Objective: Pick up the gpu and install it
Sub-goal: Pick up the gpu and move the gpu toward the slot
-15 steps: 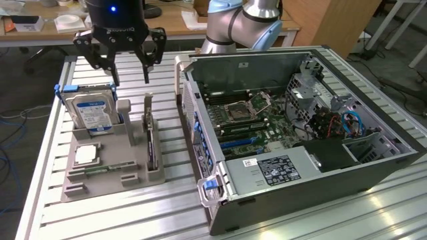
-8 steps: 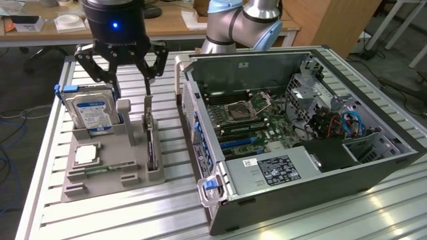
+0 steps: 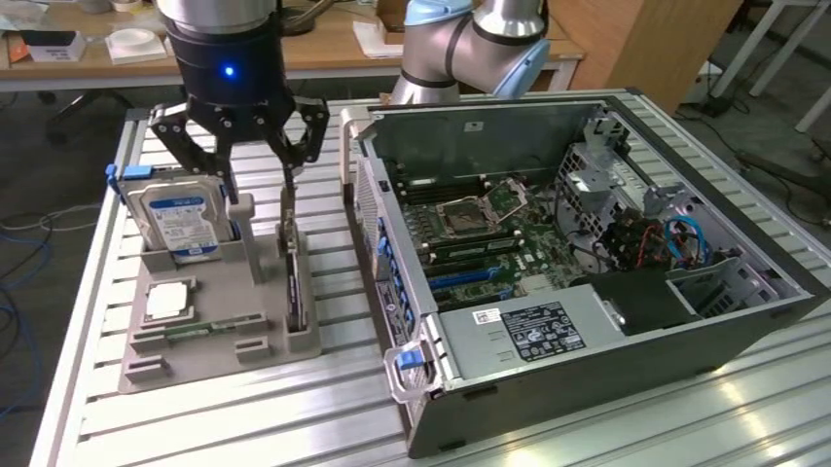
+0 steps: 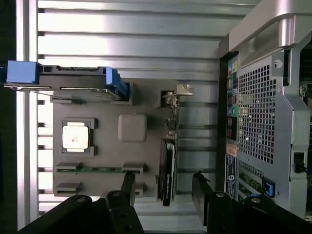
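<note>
Exterior view: pincer (image 3: 257, 175) spread wide, grasping nothing, poised over a grey parts tray (image 3: 221, 326) on the slatted metal worktop (image 3: 260, 418). Just below its fingertips, the gpu (image 3: 294, 277) standing on edge in a tray slot, not touched. Hard drive (image 3: 182, 219) upright toward the exterior view's left, open computer case (image 3: 585, 321) toward the right.

Wrist view: gpu (image 4: 167, 170) edge-on between the two dark fingers (image 4: 127, 187), clear of both, pale bracket at the end away from the pincer (image 4: 165, 176).

Place: my robot lab.
Signs: slotted metal table (image 3: 234, 418), open PC case (image 3: 585, 379), parts jig (image 3: 221, 292), desk (image 3: 325, 53) behind.
</note>
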Controlling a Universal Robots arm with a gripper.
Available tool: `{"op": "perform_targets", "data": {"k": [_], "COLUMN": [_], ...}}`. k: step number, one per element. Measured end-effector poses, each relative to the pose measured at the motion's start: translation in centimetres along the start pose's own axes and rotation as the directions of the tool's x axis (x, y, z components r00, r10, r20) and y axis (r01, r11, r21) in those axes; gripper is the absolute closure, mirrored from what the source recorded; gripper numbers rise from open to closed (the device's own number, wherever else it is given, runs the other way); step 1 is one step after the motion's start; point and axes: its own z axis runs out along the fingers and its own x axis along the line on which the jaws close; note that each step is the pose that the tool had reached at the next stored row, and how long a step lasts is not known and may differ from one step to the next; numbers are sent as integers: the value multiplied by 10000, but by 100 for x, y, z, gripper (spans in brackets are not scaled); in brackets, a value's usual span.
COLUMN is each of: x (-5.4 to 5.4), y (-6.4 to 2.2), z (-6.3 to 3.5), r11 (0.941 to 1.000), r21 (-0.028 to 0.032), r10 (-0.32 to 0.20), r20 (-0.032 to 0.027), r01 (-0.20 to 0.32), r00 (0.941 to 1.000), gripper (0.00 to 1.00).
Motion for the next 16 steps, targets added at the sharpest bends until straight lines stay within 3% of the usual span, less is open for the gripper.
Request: {"op": "perform_targets", "data": {"k": [4,11,16], "x": [-1,-6,-21], "y": [-4,-9,-12], "z": [71,197,258], "r11": [9990,9991,9991], "r21": [-4,-4,5], "r10": [-437,-436,-436], "r20": [-22,-18,53], "r01": [437,436,436], "r00": [9990,9990,9990], "gripper": [41,41,41]}}
